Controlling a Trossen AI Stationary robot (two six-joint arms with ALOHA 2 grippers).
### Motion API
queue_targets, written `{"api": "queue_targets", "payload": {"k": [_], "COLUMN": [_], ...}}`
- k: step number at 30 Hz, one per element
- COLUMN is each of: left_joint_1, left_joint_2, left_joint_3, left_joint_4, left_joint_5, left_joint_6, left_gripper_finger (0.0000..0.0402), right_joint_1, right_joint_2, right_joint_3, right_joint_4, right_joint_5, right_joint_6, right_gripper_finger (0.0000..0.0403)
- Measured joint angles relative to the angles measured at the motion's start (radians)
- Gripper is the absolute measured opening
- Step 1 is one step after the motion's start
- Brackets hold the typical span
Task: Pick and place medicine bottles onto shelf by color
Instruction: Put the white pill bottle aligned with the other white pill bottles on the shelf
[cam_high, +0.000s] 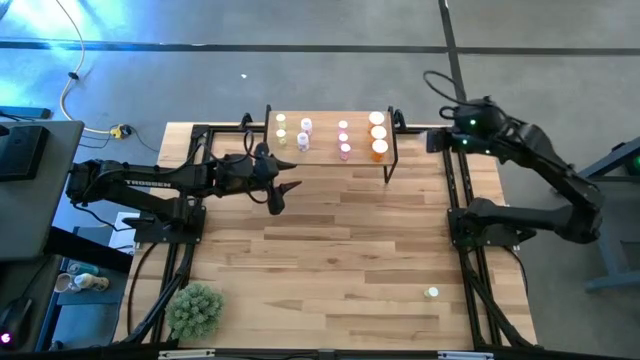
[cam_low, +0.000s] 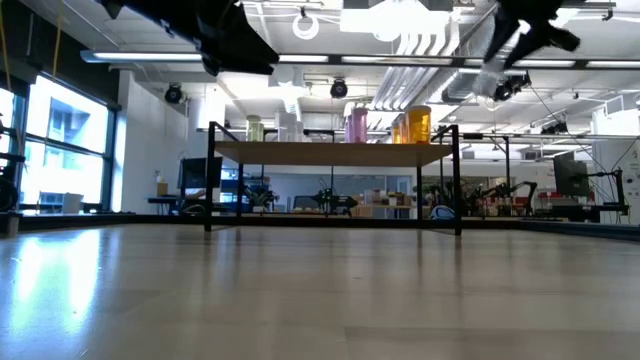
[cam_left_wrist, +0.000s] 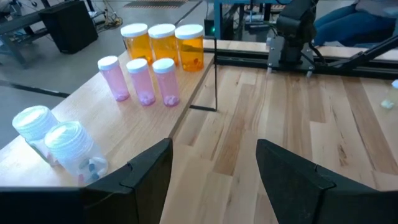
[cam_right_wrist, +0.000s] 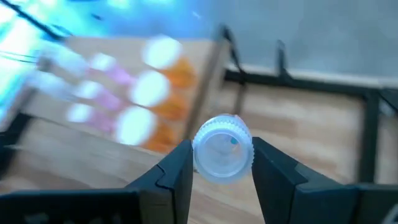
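Gripping clear white-capped bottle (cam_right_wrist: 222, 148) between both fingers, right gripper (cam_right_wrist: 217, 163) raised near shelf (cam_high: 320, 152) right end. Left gripper (cam_left_wrist: 214, 168) extended high, just off shelf front-left corner, jaws parted, empty. Sorted bottles (cam_left_wrist: 143, 78) upright on shelf. One bottle (cam_high: 432, 293) alone on table (cam_high: 350, 260).

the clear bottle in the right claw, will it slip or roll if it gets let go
The clear bottle looks smooth and round, gripped only by its sides in the right claw, so it could slip. It seems nearly empty, so probably light. Set down upright on the shelf it should stand like the orange bottles; on its side it would likely roll.
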Motion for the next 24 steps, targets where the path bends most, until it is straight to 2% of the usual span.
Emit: {"api": "queue_targets", "payload": {"k": [8, 18, 24], "left_joint_1": [0.000, 0.000, -0.001], "left_joint_2": [0.000, 0.001, 0.034], "left_joint_3": [0.000, 0.000, 0.000], "left_joint_4": [-0.035, -0.076, -0.075], "left_joint_5": [0.004, 0.070, 0.119], "left_joint_6": [0.000, 0.000, -0.001], "left_gripper_finger": [0.0223, 0.0223, 0.0223], "right_joint_1": [0.184, 0.391, 0.471], "right_joint_2": [0.045, 0.236, 0.357], "right_joint_3": [0.090, 0.093, 0.093], "right_joint_4": [0.150, 0.304, 0.397], "right_joint_5": [-0.001, -0.008, -0.062], "right_joint_6": [-0.020, -0.060, -0.065], "right_gripper_finger": [0.0122, 0.0122, 0.0122]}}
